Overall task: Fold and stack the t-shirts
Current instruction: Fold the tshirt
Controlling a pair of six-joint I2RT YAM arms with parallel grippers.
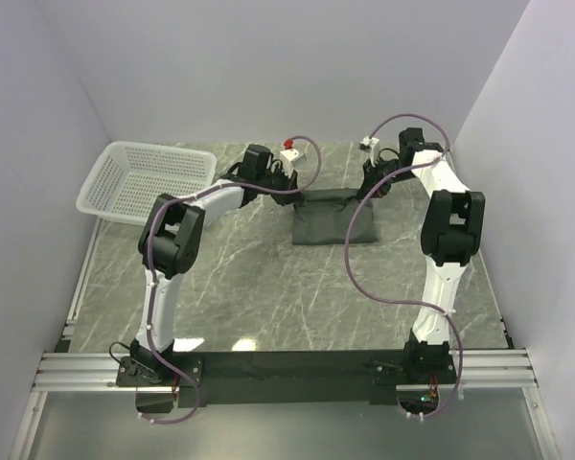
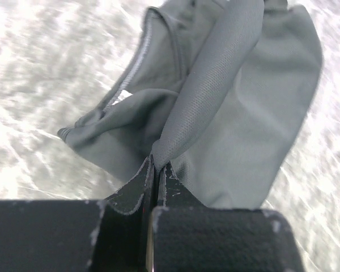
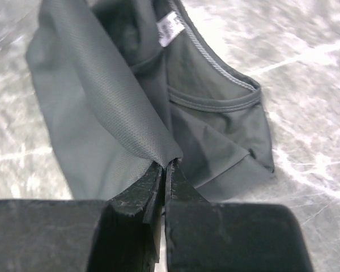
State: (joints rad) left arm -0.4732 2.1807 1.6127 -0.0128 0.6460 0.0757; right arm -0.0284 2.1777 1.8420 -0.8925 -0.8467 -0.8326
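The left gripper and right gripper pinch thin edges of the dark grey-green cotton t-shirt; a tug might slip it.

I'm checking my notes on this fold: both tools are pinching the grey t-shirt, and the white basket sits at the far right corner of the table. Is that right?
Not quite. The basket sits at the far left corner of the table, not the right, as the top view shows. The rest holds: the left tool and the right tool are both shut on the t-shirt.
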